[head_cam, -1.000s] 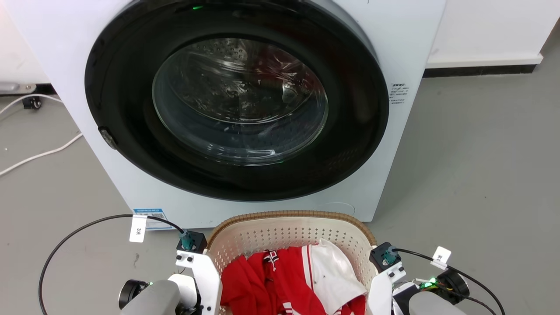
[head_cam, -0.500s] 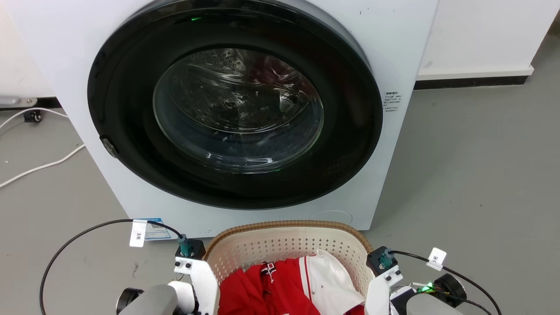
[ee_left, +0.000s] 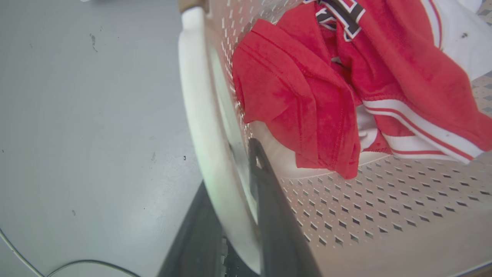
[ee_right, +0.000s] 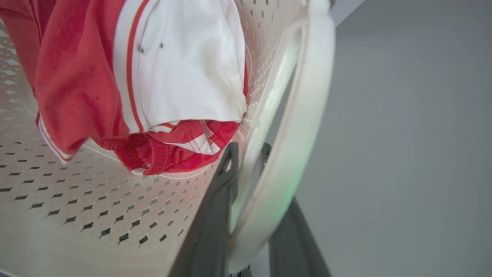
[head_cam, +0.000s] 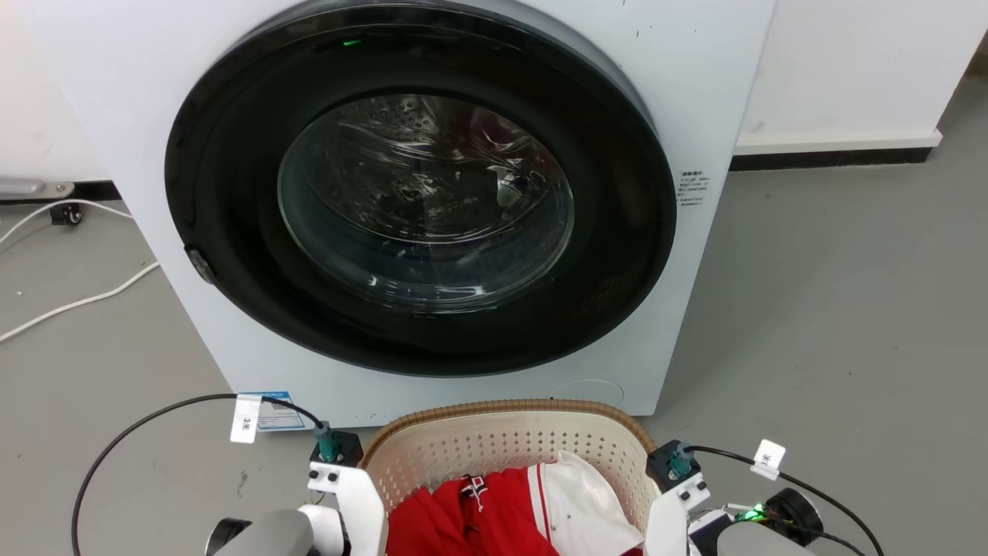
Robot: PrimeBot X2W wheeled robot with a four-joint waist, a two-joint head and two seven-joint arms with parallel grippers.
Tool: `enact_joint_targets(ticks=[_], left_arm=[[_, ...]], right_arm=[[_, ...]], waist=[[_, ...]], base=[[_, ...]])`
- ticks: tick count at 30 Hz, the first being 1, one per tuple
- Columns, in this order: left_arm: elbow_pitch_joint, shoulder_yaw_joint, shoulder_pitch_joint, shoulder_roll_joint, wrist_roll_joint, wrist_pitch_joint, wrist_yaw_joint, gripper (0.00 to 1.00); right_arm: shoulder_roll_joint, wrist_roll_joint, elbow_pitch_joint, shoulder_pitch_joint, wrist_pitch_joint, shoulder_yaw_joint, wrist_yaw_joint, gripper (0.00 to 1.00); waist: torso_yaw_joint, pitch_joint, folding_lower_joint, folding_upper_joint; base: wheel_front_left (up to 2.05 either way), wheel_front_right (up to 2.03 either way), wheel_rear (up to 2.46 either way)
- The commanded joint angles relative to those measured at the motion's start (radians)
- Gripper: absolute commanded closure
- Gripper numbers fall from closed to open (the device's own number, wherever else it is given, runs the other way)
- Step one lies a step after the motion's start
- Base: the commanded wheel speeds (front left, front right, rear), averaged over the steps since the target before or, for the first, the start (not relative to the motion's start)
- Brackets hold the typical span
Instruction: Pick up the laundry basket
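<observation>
The laundry basket [head_cam: 502,408], cream perforated plastic with a brown woven rim, sits at the bottom middle of the head view, in front of the washer. It holds red and white clothes [head_cam: 525,502]. In the left wrist view my left gripper [ee_left: 234,169] is shut on the basket's white loop handle [ee_left: 196,96], one dark finger inside the loop and one outside. In the right wrist view my right gripper [ee_right: 248,150] is shut the same way on the opposite loop handle [ee_right: 307,96]. Whether the basket's base touches the floor is hidden.
A white front-loading washer [head_cam: 695,93] with a shut round dark door [head_cam: 424,201] stands right behind the basket. White cables [head_cam: 69,301] lie on the grey floor at the left. Black wrist cables [head_cam: 154,417] loop beside both arms. A white wall with a dark skirting [head_cam: 834,154] lies at the back right.
The whole head picture has shifted down a little, so the camera moved. The basket stays between the two wrists, both grippers still on its handles.
</observation>
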Motion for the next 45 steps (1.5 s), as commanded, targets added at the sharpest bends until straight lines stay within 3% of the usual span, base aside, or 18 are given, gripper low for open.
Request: enact_joint_targets(ticks=[1, 45], left_arm=[[-0.010, -0.008, -0.006, -0.007, -0.010, -0.002, -0.009, 1.00], [0.004, -0.116, -0.022, 0.005, -0.122, -0.019, -0.009, 1.00]], right_arm=[[0.011, 0.004, -0.007, -0.007, -0.001, 0.025, 0.014, 1.00], [0.002, 0.181, 0.015, -0.019, -0.021, 0.201, 0.014, 1.00]], waist=[[0.000, -0.002, 0.0001, -0.0001], [-0.006, -0.009, 0.0001, -0.0001]], base=[[0.00, 0.00, 0.00], [0.00, 0.00, 0.00]])
